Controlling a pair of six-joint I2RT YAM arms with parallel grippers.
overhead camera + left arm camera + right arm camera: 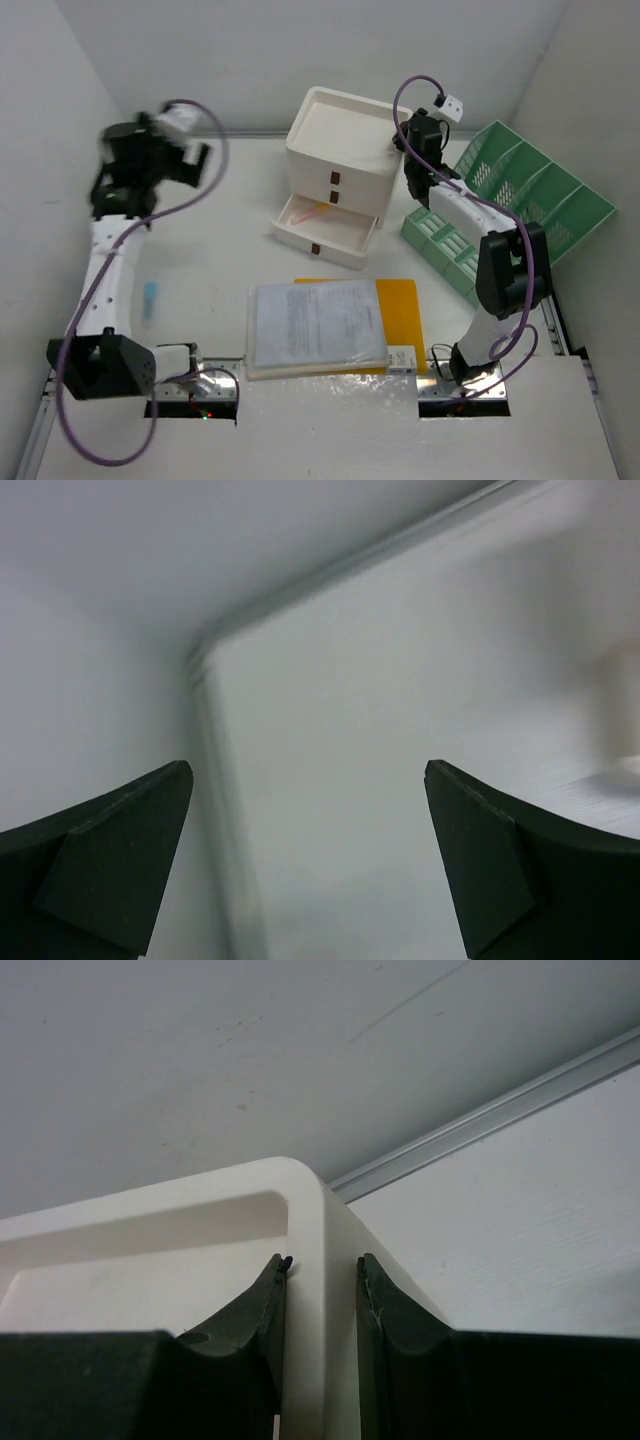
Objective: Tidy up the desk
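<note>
The desk (215,265) is a white tabletop with metal rails. A white three-drawer box (335,150) stands at its back centre, the bottom drawer (322,232) pulled out with a pink item (310,212) inside. My right gripper (325,1260) is shut on the box's right top rim (305,1210), one finger inside the rim and one outside; it shows from above at the box's right edge (402,150). My left gripper (308,770) is raised over the desk's far left corner (205,655), open and holding nothing. From above, the left gripper (192,160) is blurred.
A green slotted file rack (515,195) lies right of the box. A stack of papers (315,325) rests on a yellow folder (402,300) near the front. A small blue object (150,297) lies by the left arm. A small white box (403,360) sits by the right base.
</note>
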